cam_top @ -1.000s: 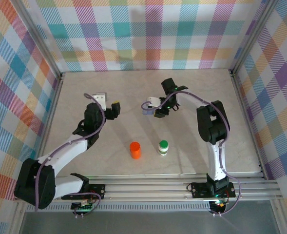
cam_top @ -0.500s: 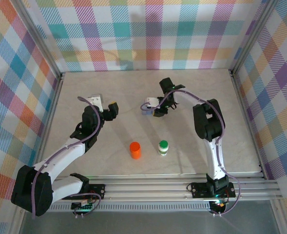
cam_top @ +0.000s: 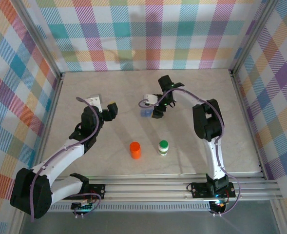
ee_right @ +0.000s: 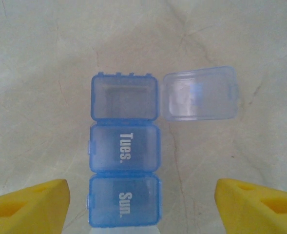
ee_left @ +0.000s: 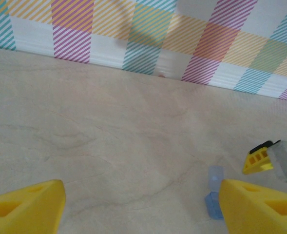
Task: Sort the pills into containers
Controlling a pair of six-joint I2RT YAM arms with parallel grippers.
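Observation:
The blue pill organizer (ee_right: 124, 155) lies on the table under my right gripper (ee_right: 143, 207), which is open and apart from it. Its far compartment (ee_right: 124, 96) is open, with the clear lid (ee_right: 200, 93) flipped out to the right; the "Tues." and "Sun." lids are down. From above, the organizer (cam_top: 145, 112) sits mid-table beside the right gripper (cam_top: 155, 110). My left gripper (cam_top: 112, 110) hangs open to its left with nothing in it. In the left wrist view the left gripper (ee_left: 143, 209) has bare table between its fingers, and the organizer (ee_left: 213, 199) shows by the right finger. The pills are out of view.
An orange bottle (cam_top: 135, 149) and a white bottle with a green cap (cam_top: 163, 146) stand near the front of the table. Checked walls (cam_top: 148, 44) close the back and sides. A yellow finger of the right gripper (ee_left: 257, 160) shows in the left wrist view.
My right gripper has opened and shifted slightly back over the organizer. The left arm swung a little left and has stayed open.

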